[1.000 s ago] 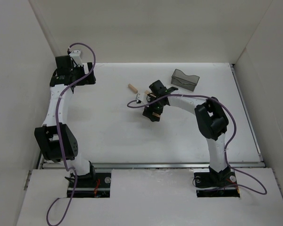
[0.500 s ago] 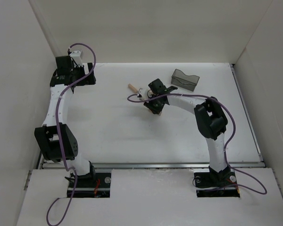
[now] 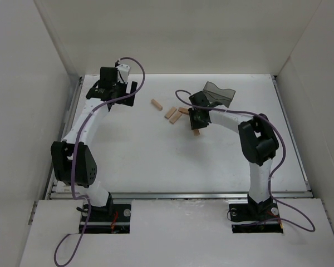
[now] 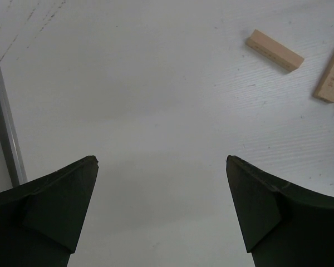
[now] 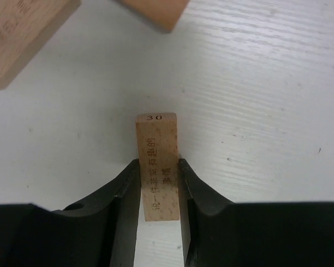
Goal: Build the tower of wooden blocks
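Clamped lengthwise in the right pincer [image 5: 157, 162], fingers closed tight on its long sides: one wood block [image 5: 157, 136], printed face up, far end sticking out over the white desk [image 5: 267, 83]. Just left of it, several more blocks [image 3: 170, 113] lying flat and loose mid-desk. Close behind, a grey bin [image 3: 219, 94]. Farther left, left pincer [image 4: 161, 161] spread wide, gripping nothing.

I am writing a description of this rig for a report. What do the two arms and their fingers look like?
The left arm and right arm have white links and bulky black joint housings. A purple cable runs along each. The fingers are dark, wedge-shaped, tapering to blunt tips.
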You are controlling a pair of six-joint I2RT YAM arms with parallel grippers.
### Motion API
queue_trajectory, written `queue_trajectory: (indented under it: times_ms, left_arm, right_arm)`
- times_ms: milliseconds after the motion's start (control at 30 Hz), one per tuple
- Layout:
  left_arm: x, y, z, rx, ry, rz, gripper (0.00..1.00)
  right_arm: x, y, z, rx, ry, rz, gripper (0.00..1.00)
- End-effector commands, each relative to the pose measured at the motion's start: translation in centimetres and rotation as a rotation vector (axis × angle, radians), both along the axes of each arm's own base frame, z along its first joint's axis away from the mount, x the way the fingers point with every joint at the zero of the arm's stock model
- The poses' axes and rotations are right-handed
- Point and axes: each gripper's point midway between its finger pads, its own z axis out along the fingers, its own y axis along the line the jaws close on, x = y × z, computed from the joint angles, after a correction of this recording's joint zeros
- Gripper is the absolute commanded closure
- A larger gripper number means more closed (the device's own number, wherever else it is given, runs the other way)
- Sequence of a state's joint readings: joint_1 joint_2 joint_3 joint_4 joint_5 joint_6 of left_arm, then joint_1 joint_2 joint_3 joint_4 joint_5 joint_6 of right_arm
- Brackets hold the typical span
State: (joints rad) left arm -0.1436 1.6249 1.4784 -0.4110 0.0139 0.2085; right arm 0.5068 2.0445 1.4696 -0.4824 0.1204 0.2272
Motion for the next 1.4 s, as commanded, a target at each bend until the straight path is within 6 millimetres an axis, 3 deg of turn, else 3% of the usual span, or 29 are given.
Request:
queue_trajectory:
  times_ms: [0, 67, 200, 233, 267, 400, 500, 633, 900, 967, 1000, 1100, 1200, 1233, 1267, 1367]
  left_arm:
    - [-0.1, 0.0, -0.5, 0.077, -0.006, 0.005, 0.00]
    - [-0.4, -1.5, -0.4, 0.100, -0.011, -0.028, 0.00]
    - [-0.9, -2.6, -1.3, 0.126, 0.002, -0.053, 0.00]
    - [-1.0, -3.1, -1.4, 0.117, 0.002, -0.054, 0.00]
    - [-1.0, -3.1, -1.4, 0.117, 0.002, -0.054, 0.00]
    - [-1.8, -4.4, -2.4, 0.129, 0.025, -0.077, 0.00]
    - [-2.2, -6.1, -2.4, 0.157, 0.018, -0.135, 0.00]
    - [-2.8, -8.3, -2.8, 0.164, 0.024, -0.209, 0.00]
    - [-3.0, -17.1, -4.8, 0.143, 0.053, -0.451, 0.08]
    - [-2.8, -19.0, -5.1, 0.119, 0.052, -0.496, 0.09]
    - [-2.7, -19.9, -6.3, 0.116, 0.078, -0.518, 0.13]
    - [-1.6, -22.6, -6.0, 0.058, 0.069, -0.568, 0.16]
    - [0.0, -24.3, -7.4, 0.022, 0.084, -0.561, 0.20]
    - [0.2, -25.0, -9.0, 0.022, 0.112, -0.561, 0.21]
    - [0.9, -25.7, -8.5, 0.009, 0.095, -0.570, 0.21]
    - [1.6, -26.7, -10.2, 0.024, 0.115, -0.571, 0.27]
  right_arm:
    - [0.9, 1.6, 1.7, 0.175, -0.035, -0.154, 1.00]
    - [0.9, 1.7, 1.2, 0.183, -0.021, -0.178, 1.00]
    - [-0.1, 1.1, 0.7, 0.184, -0.008, -0.210, 0.98]
    - [0.2, 1.1, 0.8, 0.188, -0.019, -0.222, 0.94]
    - [0.0, 0.8, 0.8, 0.183, -0.023, -0.236, 0.82]
    - [-0.3, 1.0, 0.5, 0.194, -0.013, -0.238, 0.51]
    - [-0.2, 1.4, 0.9, 0.210, -0.006, -0.228, 0.41]
    - [0.3, 1.2, 4.3, 0.226, -0.075, -0.213, 0.28]
    - [0.4, -1.9, 10.5, 0.191, -0.210, -0.260, 0.24]
    - [0.9, -4.4, 11.3, 0.160, -0.242, -0.323, 0.23]
    - [0.7, -5.4, 11.3, 0.148, -0.241, -0.342, 0.22]
    - [0.5, -8.6, 12.0, 0.147, -0.257, -0.407, 0.22]
    - [0.6, -10.0, 12.8, 0.150, -0.278, -0.404, 0.22]
    - [0.7, -10.5, 12.8, 0.151, -0.275, -0.405, 0.22]
    - [0.6, -10.6, 13.2, 0.147, -0.284, -0.394, 0.22]
    - [0.9, -11.5, 13.2, 0.137, -0.287, -0.407, 0.22]
